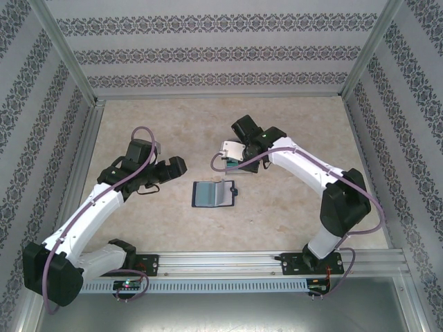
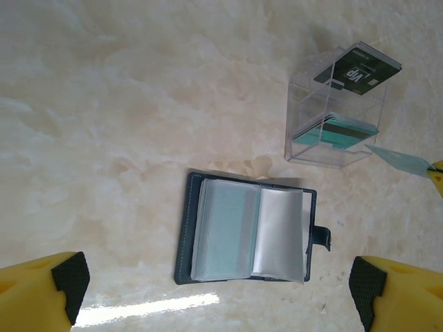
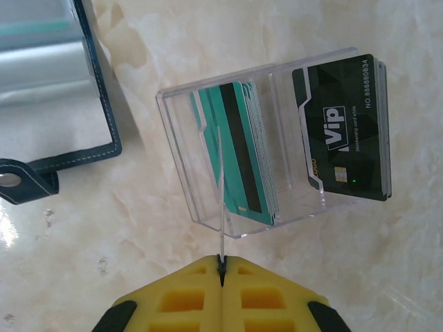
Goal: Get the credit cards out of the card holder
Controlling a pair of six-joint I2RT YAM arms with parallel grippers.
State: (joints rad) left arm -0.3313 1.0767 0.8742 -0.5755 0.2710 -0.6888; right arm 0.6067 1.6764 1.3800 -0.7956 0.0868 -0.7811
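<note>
Plainly the next move turns on the right tool (image 3: 221, 266). It is pinched shut on a thin pale card (image 3: 220, 207) held edge-on, with its long edge at a slight angle to the teal cards (image 3: 242, 152) stacked in the clear box (image 3: 180, 138) straight ahead. The held card lines up with that teal compartment, not with the neighbouring one that holds the dark card (image 3: 342, 124). Whether its far edge is inside the box's rim or above it, I cannot tell.

The card holder (image 1: 213, 194) lies open and flat on the bench (image 1: 138, 117), a little nearer the arm bases than the box. Its long axis runs left to right, and its clasp tab (image 1: 235, 192) points toward the right arm. The left tool (image 1: 176, 168) hangs wide open and empty just to the holder's left, and is the nearer of the two to it. One pale teal card (image 2: 228, 228) seems to sit in a clear sleeve. Open bench surrounds holder and box, and the walls stand well apart.
</note>
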